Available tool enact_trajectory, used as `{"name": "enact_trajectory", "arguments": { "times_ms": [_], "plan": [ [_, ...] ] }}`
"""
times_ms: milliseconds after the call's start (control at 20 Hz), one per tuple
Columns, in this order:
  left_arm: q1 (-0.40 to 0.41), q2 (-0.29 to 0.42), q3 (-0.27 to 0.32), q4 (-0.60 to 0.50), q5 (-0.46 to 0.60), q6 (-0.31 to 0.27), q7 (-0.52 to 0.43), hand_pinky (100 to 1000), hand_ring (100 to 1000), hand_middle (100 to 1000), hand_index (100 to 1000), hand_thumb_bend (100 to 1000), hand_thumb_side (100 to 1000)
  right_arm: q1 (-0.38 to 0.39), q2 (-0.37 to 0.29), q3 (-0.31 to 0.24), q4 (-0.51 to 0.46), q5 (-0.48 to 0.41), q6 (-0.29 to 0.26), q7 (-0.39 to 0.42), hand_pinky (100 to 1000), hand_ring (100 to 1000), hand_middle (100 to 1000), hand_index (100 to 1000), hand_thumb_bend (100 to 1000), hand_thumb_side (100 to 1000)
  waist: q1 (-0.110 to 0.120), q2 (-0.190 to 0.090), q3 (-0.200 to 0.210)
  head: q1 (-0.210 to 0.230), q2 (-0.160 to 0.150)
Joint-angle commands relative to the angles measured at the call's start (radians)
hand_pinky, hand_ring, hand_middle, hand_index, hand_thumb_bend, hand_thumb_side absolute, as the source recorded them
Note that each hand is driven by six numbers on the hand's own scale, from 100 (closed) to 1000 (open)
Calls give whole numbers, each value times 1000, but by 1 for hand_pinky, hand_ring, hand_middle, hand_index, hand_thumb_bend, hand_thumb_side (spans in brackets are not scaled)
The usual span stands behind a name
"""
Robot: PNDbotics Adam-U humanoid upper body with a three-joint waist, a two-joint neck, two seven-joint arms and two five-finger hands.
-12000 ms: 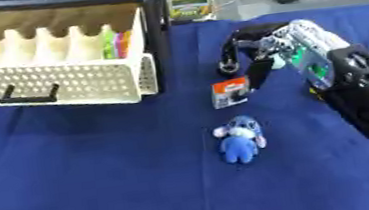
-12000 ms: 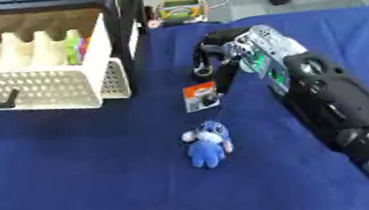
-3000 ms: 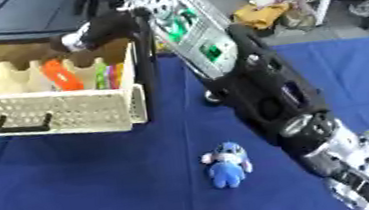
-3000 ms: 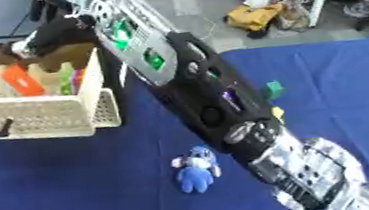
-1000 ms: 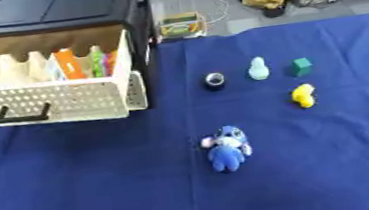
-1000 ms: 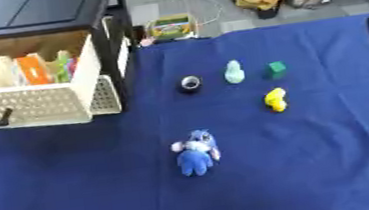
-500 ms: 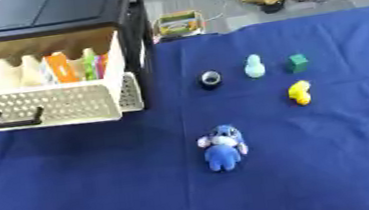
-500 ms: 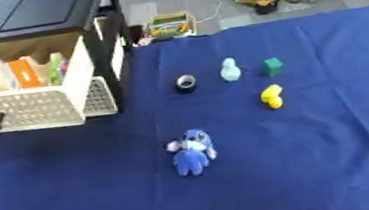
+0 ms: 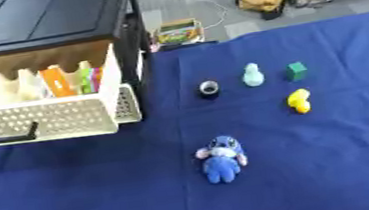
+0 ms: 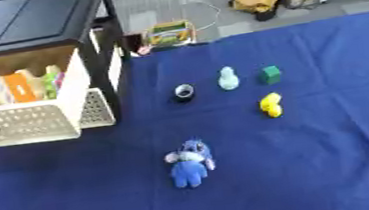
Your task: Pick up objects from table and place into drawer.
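no writing legible on the open drawer (image 9: 49, 121) or blue plush toy (image 9: 221, 159).

Even, bright indoor light; both eye views soft and slightly blurred.

The blue tablecloth (image 9: 318, 161) was lit evenly, with no glare on it. A darker shadow lay on the cloth under and in front of the open drawer (image 9: 49, 121), and a faint one sat close around the blue plush toy (image 9: 221, 159), which suggested light from above. The black cabinet top (image 9: 45, 16) carried a dull pale sheen. Edges everywhere were smeared, but the drawer's mesh front still showed its holes, and the small items on the cloth still read as recognisable shapes. The floor (image 10: 211, 3) beyond the table looked brightest.
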Motion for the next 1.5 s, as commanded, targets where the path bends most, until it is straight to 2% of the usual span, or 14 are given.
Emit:
{"name": "enact_trajectory", "arguments": {
  "times_ms": [50,100,300,450,700,1050,1200,1350,1500],
  "plan": [
    [17,121,2,-12,-15,7,-202,489,445,481,770,100,1000,21,-36,-23,-16,28,-9,-22,534,646,653,776,212,950,0,-10,-5,7,-7],
    [30,147,-5,-12,-17,16,-276,493,474,499,786,100,1000,35,-35,-28,-16,33,-12,-28,532,644,649,775,211,945,2,-8,-7,9,-1],
    [28,204,-24,-12,-26,40,-542,477,495,516,796,100,1000,72,-33,-50,-16,47,-20,-57,531,643,646,773,210,929,3,0,-5,5,5],
    [9,223,-24,-12,-28,41,-637,471,497,514,795,100,1000,90,-28,-58,-16,54,-17,-70,527,641,641,771,187,927,2,3,-2,-1,16],
    [12,244,-42,-12,-11,41,-709,456,494,502,781,100,1000,113,-10,-73,-16,57,-10,-85,522,638,634,770,212,909,-1,3,3,11,17],
    [21,251,-55,-12,-8,40,-734,430,461,464,742,100,1000,138,10,-83,-16,57,5,-87,518,634,627,770,225,905,-9,3,5,7,10],
    [38,245,-67,-12,-10,43,-750,413,452,454,711,100,1000,138,19,-86,-16,55,8,-85,517,633,623,770,224,903,-10,2,5,22,5],
    [60,236,-89,-12,-9,65,-773,422,479,475,744,100,1000,139,22,-89,-16,53,10,-85,516,633,622,769,224,903,-11,0,5,26,8],
    [75,227,-110,-12,-7,102,-793,449,530,531,831,100,1000,139,25,-92,-16,52,7,-85,517,634,621,769,224,918,-14,-2,4,25,13]
  ]
}}
